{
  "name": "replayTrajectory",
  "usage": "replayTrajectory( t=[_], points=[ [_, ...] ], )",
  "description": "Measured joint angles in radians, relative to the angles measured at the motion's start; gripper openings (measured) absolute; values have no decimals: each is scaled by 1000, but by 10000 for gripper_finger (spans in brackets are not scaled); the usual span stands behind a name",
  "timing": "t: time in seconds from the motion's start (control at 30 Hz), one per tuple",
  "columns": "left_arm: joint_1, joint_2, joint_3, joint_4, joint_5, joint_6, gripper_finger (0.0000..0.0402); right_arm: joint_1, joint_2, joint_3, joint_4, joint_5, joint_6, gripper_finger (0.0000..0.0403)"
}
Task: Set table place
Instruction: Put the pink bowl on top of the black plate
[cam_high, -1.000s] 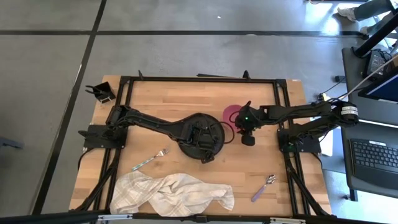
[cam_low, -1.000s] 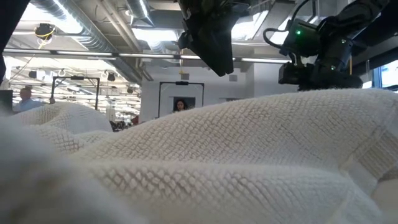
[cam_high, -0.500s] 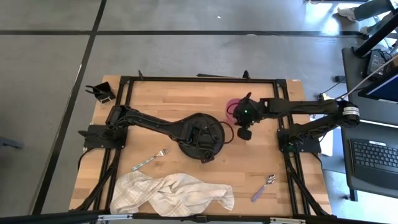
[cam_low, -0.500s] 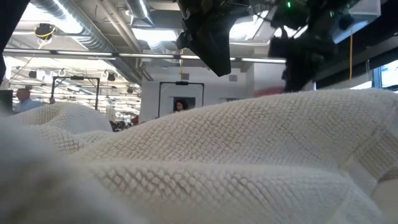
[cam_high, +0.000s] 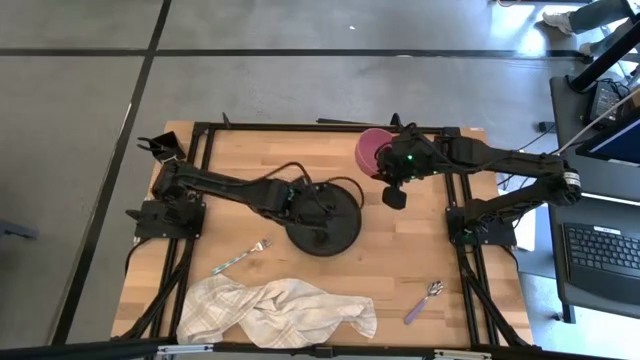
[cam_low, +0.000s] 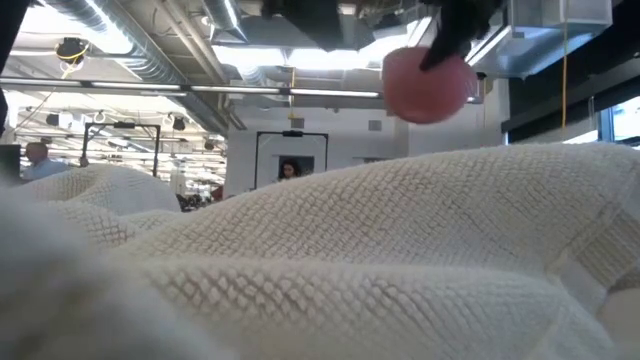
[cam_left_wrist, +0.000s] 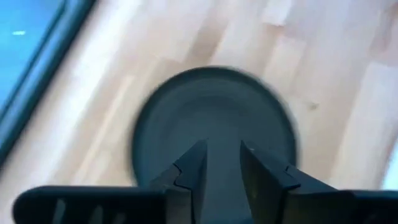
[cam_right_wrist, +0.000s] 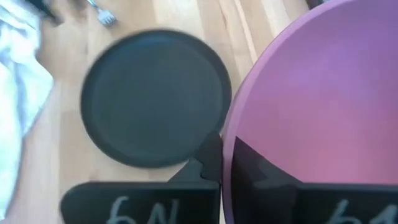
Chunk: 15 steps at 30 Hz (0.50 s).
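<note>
The round black plate (cam_high: 330, 222) lies flat on the light-wood table (cam_high: 420, 250); it also shows in the left wrist view (cam_left_wrist: 214, 118) and the right wrist view (cam_right_wrist: 155, 96). My left gripper (cam_high: 312, 204) (cam_left_wrist: 217, 167) hovers open and empty over the plate's middle. My right gripper (cam_high: 385, 165) (cam_right_wrist: 229, 158) is shut on the pink bowl (cam_high: 372, 150) (cam_low: 430, 85) (cam_right_wrist: 311, 93), high above the table's far right part. The silver fork (cam_high: 243, 255) and the purple-handled spoon (cam_high: 424, 301) lie flat on the table. My right gripper holds the pink bowl by its rim (cam_right_wrist: 231, 140), with one finger (cam_right_wrist: 210, 158) outside the wall and the other inside the bowl (cam_right_wrist: 261, 168). The bowl is lifted clear of the table and hangs beside the fingers, to the right of the plate.
A crumpled white towel (cam_high: 285, 310) lies along the table's near edge and fills the low view's foreground (cam_low: 320, 260). A small black holder (cam_high: 165, 148) sits at the far left corner. Bare wood shows right of the plate and around the spoon.
My right gripper has risen with the pink bowl and carried it toward the table's far edge; the bowl has gone from resting on the table to lifted clear. My left gripper has risen, still over the plate's middle. The plate has stayed in place.
</note>
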Motion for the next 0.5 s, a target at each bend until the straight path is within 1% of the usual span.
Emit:
replayTrajectory(
  t=[0.17, 0.33, 0.4, 0.5],
  points=[
    [-1, -75, 47, -130, -105, -29, 112, 44, 0, 3, 11, -18, 6, 6],
    [5, -163, 52, -142, -227, -37, 119, 121, 38, -20, 48, -24, 44, 6],
    [15, -194, 52, -139, -254, -49, 117, 155, 67, -20, 86, -23, 14, 6],
    [31, -227, 52, -138, -262, -52, 112, 209, 125, -20, 166, -24, -48, 6]
  ],
)
